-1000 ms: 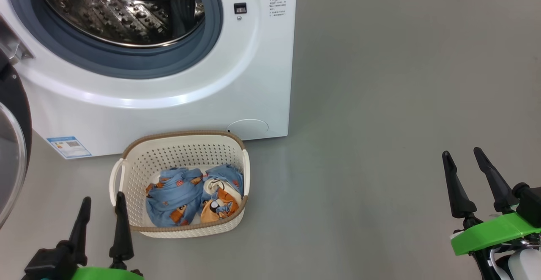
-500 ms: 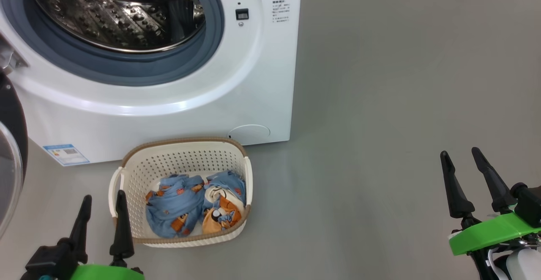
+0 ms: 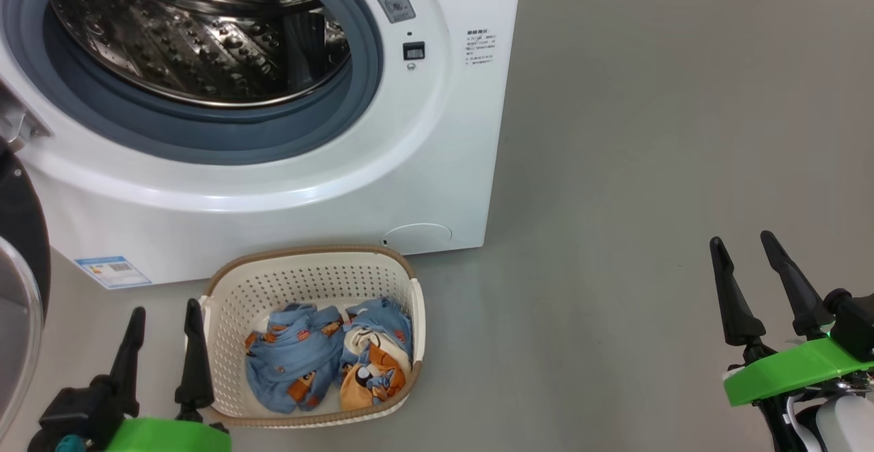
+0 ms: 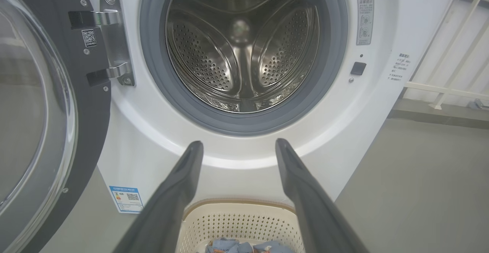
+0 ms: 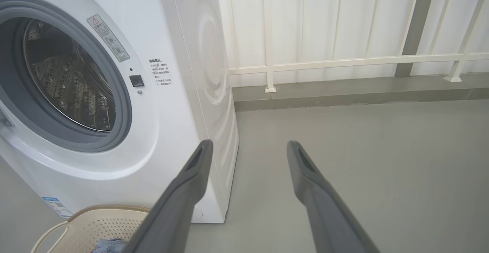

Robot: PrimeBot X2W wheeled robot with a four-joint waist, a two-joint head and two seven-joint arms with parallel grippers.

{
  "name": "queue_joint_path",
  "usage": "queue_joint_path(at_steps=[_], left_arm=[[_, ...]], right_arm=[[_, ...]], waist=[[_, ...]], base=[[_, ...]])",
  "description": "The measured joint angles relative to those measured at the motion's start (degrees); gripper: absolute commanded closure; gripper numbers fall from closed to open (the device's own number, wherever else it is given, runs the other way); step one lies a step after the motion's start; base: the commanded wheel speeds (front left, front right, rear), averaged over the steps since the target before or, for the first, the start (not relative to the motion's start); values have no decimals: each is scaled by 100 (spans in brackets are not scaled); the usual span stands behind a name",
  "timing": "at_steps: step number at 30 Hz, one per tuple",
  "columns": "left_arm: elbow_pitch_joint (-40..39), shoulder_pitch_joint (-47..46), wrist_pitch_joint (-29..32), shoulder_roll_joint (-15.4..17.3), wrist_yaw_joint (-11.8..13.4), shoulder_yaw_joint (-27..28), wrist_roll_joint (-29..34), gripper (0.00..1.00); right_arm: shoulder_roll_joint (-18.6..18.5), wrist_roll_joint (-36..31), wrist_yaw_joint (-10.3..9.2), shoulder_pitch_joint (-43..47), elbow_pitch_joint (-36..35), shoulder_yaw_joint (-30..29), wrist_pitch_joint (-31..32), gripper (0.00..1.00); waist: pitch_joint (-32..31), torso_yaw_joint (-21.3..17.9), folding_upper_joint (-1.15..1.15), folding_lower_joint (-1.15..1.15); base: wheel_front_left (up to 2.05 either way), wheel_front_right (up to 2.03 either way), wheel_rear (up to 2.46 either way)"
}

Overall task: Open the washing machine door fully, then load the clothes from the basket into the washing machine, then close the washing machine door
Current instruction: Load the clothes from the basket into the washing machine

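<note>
Clothes (image 3: 300,363) lie in the basket (image 3: 307,281) while left claw (image 3: 166,306) and right claw (image 3: 741,237) gape empty

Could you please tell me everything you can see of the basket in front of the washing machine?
The basket is small, rectangular with rounded corners: cream plastic, perforated walls, a brown woven-look rim, a loop handle on each short side. It stands upright on the grey floor close before the washing machine, with crumpled light-blue clothes lying inside.
</note>
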Motion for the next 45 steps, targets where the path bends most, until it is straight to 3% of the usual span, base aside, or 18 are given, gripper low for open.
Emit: queue_joint_path(at_steps=[23, 32, 45], left_arm=[[691, -374, 0, -154, 0, -119, 110, 0], [1650, -1044, 0, -174, 0, -628, 103, 0], [3705, -2469, 0, -67, 0, -1646, -575, 0]], right_arm=[[7, 1, 0, -263, -102, 129, 0, 0], [11, 12, 0, -638, -211, 135, 0, 0], [80, 54, 0, -1198, -321, 165, -1, 0]], waist=[[405, -16, 0, 0], [927, -50, 0, 0], [1805, -192, 0, 0]], base=[[0, 0, 0], [0, 0, 0], [0, 0, 0]])
